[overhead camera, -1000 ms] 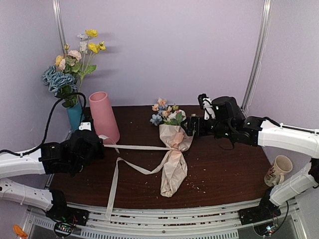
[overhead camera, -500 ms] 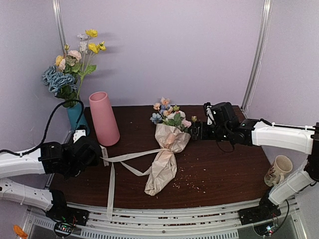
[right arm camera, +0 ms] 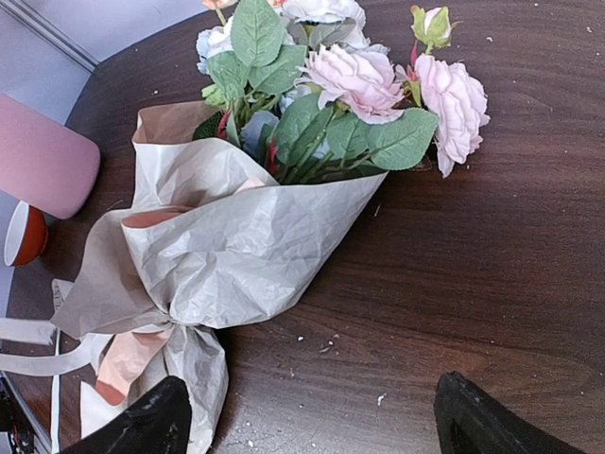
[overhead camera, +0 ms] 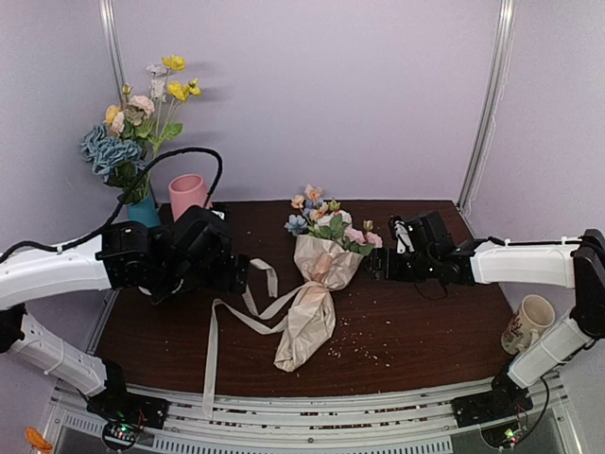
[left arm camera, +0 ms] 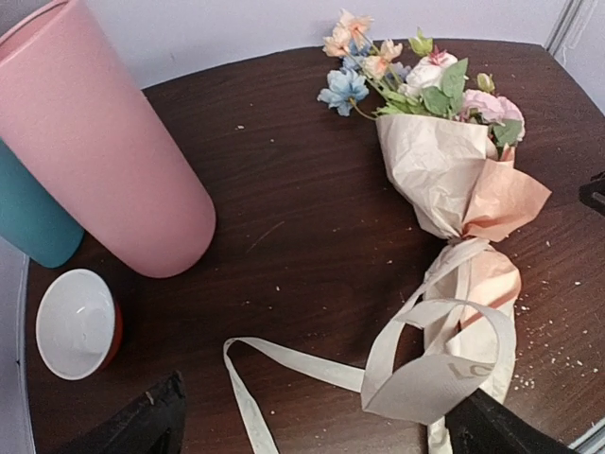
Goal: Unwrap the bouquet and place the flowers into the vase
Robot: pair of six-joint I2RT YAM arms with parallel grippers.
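The bouquet (overhead camera: 317, 284) lies on the dark table in its crinkled peach-beige paper, tail toward me. The flowers (overhead camera: 326, 222) stick out of its far end, still wrapped. A cream ribbon (left arm camera: 416, 378) trails loose from the waist, and its loop leans by one finger of my left gripper (left arm camera: 317, 430). That gripper (overhead camera: 244, 274) is open and holds nothing. My right gripper (overhead camera: 373, 263) is open low over the table just right of the paper cone (right arm camera: 236, 246), below the pink blooms (right arm camera: 359, 85). The pink vase (left arm camera: 104, 161) stands at the back left, partly hidden behind my left arm in the top view.
A teal vase (overhead camera: 142, 210) with yellow flowers and a blue hydrangea stands in the far left corner. A small red-and-white bowl (left arm camera: 76, 322) sits beside the pink vase. A mug (overhead camera: 529, 322) stands at the right edge. Crumbs dot the table near the paper.
My left gripper has opened and let go of the ribbon, which fell slack, and the arm swung right toward the bouquet. The right gripper sank lower beside the cone. The bouquet's tail shifted left.
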